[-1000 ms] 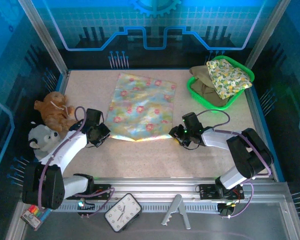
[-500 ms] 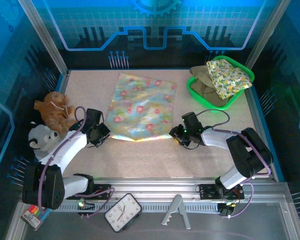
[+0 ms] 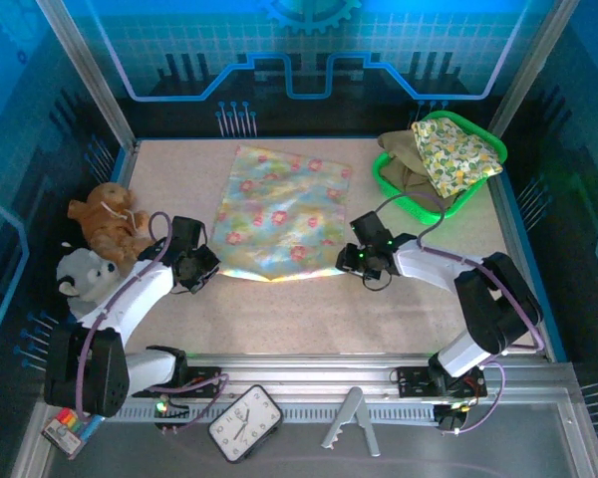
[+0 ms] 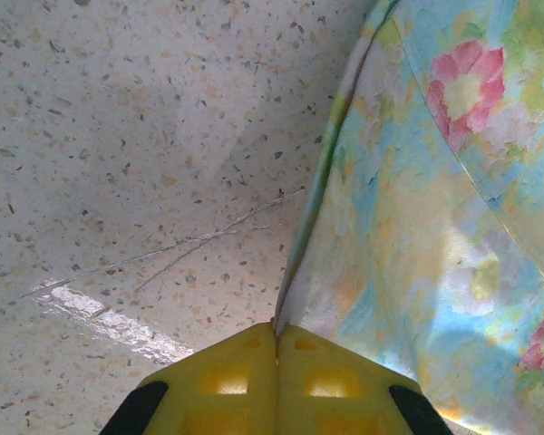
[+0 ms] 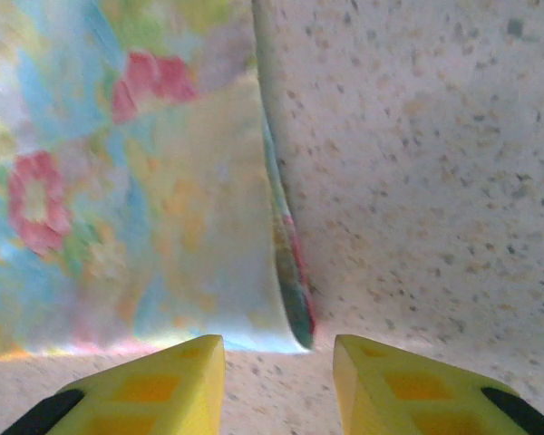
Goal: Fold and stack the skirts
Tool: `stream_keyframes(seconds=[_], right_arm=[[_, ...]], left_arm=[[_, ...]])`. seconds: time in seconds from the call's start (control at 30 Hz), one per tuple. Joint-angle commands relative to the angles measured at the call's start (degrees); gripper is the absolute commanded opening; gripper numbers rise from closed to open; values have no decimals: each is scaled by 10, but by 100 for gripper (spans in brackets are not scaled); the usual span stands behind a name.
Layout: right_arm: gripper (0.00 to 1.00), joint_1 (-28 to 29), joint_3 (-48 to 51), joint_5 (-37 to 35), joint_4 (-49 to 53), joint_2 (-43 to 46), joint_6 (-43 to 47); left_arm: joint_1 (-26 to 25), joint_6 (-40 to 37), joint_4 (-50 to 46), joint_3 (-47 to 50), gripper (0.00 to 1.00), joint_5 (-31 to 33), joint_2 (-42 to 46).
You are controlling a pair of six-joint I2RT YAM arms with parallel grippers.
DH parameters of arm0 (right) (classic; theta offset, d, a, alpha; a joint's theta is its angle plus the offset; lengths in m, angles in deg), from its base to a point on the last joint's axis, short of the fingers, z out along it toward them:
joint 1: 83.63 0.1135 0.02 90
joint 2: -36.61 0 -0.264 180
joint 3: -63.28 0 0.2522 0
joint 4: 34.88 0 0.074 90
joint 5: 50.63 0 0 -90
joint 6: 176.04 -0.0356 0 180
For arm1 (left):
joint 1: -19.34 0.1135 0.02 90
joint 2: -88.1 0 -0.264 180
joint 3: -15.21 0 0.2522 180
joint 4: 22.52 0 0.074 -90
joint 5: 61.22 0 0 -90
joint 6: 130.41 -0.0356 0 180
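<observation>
From above: a pastel flowered skirt (image 3: 279, 214) lay spread flat and unfolded in the middle of the worktop (image 3: 279, 319), toward its far edge. The left fingers (image 3: 207, 267) sat at the skirt's near-left corner and the right fingers (image 3: 351, 261) at its near-right corner. An olive skirt (image 3: 409, 171) and a yellow-green print skirt (image 3: 456, 151) were heaped in the green basket (image 3: 387, 185) at the far-right corner. Two plush toys (image 3: 100, 239) sat by the left edge. No fold had been made and no stack begun, so nearly the whole job appeared to remain. How the two basket skirts were tangled could not be made out, and much of the olive one was covered.

From the left wrist: the left fingers (image 4: 245, 367) were pressed together, the flowered skirt (image 4: 417, 227) running by its hem into their seam, apparently pinched and lifted a little off the worktop (image 4: 118, 136). How much cloth was caught was hidden.

From the right wrist: the right fingers (image 5: 163, 376) stood apart on either side of the skirt's curled near-right corner (image 5: 290, 317), not closed on it. Whether they touched the worktop (image 5: 435, 163) could not be told. The rest of the skirt was cut off by the frame.
</observation>
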Motion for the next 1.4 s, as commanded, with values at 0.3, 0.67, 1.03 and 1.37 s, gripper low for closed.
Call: stream_keyframes(seconds=[0.3,0.67,1.03,1.37], right_arm=[[36,20,-80,17,60,-80,94],[10,23,-61,-2,76,-67,98],[0,5,31,90,192,162,204],[0,-100,-178,140,145,87,212]], left_arm=[[0,-17,-13,-9,0,11,-5],[0,-21,-40,-16,0,44,14],[-52,80,-256,-18,0,119,217],[-47,-107,-82,-278,0,149,25]])
